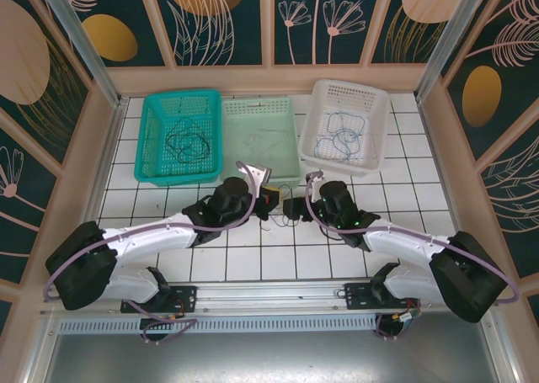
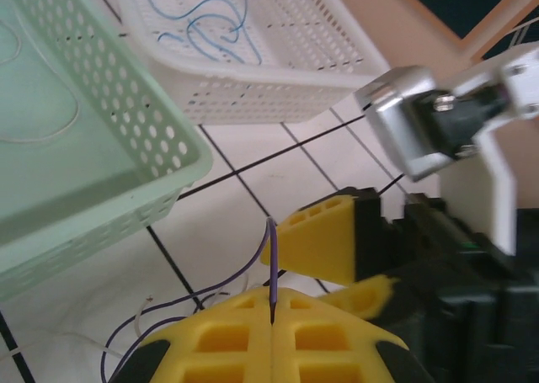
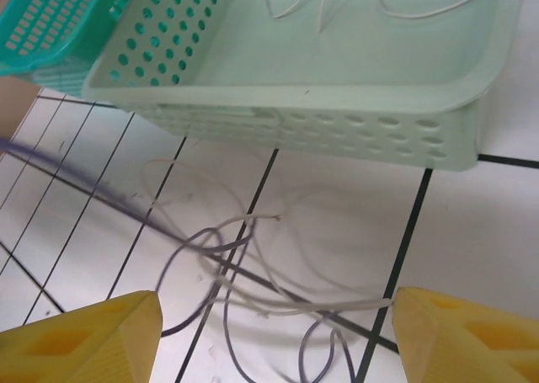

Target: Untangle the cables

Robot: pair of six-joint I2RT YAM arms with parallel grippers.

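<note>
Yellow left gripper [image 2: 272, 311] clamps thin purple wire [image 2: 271, 257]; my right gripper [image 3: 276, 297] apart astride pale whitish wire [image 3: 337, 304]. Pulling could cinch their tangle at eleven o'clock.

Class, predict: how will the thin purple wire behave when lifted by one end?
Probably floppy: the purple wire lies in loose curls beyond the left gripper pinching it. Likely light, but it may drag the whitish wire tangled with it.

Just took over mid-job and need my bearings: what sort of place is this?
Probably a purpose-built robot test cell: a white tiled table boxed in by patterned wall panels, with a teal basket, a pale green basket and a white basket lined up along the back.
</note>
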